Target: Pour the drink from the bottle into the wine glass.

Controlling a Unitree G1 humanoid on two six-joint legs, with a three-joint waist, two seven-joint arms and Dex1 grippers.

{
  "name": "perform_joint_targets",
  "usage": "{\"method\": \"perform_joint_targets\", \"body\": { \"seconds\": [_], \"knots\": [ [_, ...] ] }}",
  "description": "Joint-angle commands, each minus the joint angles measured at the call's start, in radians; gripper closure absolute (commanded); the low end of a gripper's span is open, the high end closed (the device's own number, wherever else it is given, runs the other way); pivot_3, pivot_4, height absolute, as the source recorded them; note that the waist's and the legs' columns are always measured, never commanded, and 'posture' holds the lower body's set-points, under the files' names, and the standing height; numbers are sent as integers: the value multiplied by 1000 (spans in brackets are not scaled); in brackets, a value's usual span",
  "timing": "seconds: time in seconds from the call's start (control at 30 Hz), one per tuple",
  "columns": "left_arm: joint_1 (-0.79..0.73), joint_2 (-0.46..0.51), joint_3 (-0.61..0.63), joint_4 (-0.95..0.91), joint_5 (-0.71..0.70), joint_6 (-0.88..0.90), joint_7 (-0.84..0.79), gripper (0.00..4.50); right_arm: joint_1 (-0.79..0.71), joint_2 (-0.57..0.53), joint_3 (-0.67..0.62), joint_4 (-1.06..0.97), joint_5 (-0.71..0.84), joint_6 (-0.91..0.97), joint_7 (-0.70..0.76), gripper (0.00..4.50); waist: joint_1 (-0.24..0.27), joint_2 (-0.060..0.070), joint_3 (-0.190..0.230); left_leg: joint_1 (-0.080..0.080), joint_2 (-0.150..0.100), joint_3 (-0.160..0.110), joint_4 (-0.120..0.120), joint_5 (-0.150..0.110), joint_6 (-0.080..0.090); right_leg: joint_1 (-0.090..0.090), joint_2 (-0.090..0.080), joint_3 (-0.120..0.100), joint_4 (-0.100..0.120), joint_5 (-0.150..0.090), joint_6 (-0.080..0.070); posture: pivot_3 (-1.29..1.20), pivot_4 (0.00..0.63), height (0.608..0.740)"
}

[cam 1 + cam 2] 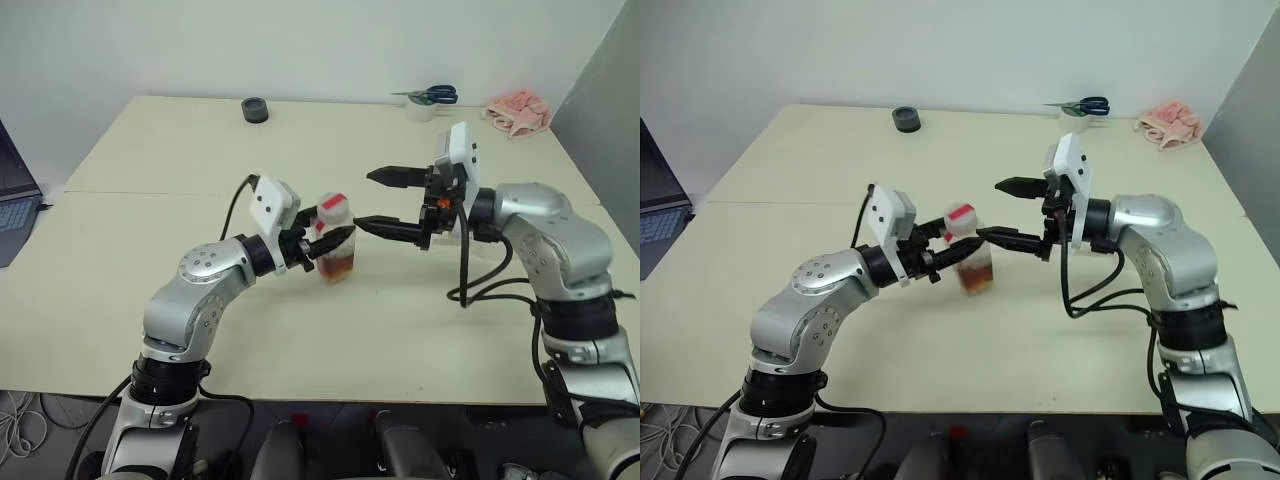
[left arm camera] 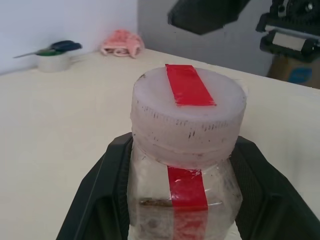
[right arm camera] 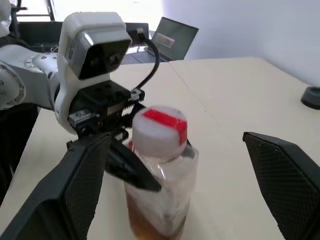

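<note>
Pinching the bottle [image 1: 334, 240], left fingers [image 2: 100, 200]; right fingers [image 1: 400, 177] spread beside its cap, scissors [image 1: 432, 95] far behind.

Cream table [image 1: 180, 160] bearing, beyond the right gripper [image 1: 385, 200], a black tape roll [image 1: 255, 110], scissors [image 1: 432, 95] on white tape roll [image 1: 420, 109], pink cloth [image 1: 518, 111].

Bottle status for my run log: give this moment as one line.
bottle: held above table, cap on | left pincer: shut on bottle | right pincer: open beside cap | pour: not begun
</note>
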Motion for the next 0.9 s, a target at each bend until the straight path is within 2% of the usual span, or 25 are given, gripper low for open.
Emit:
{"method": "perform_joint_targets", "body": {
  "seconds": [0.03, 0.27, 0.57, 0.73, 0.9],
  "knots": [
    [-24, 10, -10, 4, -30, -21, -63, 2334, 16, -19, -20, -155, 17, 123, -129, 0, 0, 0, 0, 0, 0, 0, 0, 0, 0, 0, 0, 0, 0, 0, 0, 0, 150, 740],
    [-74, 11, -43, 44, -37, -21, -150, 2334, 37, 26, 17, -256, 33, 232, -264, 0, -1, 0, 0, 0, 0, 0, 0, 0, 1, 0, 1, 0, 0, 0, 0, 0, 150, 740],
    [-101, 16, -59, 51, -27, -17, -190, 2334, 57, 71, 79, -249, 1, 227, -361, 0, -1, 0, 0, 0, 0, 0, -1, 0, 1, 0, 1, 0, 0, 0, 0, 0, 150, 740],
    [-95, 22, -60, 44, -22, -16, -193, 2334, 51, 99, 91, -220, -16, 209, -384, 0, -4, 0, 0, 0, 0, 0, -1, 0, 1, 0, 1, 0, 0, 0, 0, 0, 150, 740],
    [-79, 35, -53, 50, -16, -19, -190, 2334, 59, 73, 67, -203, -6, 198, -365, 0, -4, 0, 0, 0, 0, 0, -1, 0, 1, 0, 1, 0, -1, 0, 0, 0, 150, 740]
  ]
}}
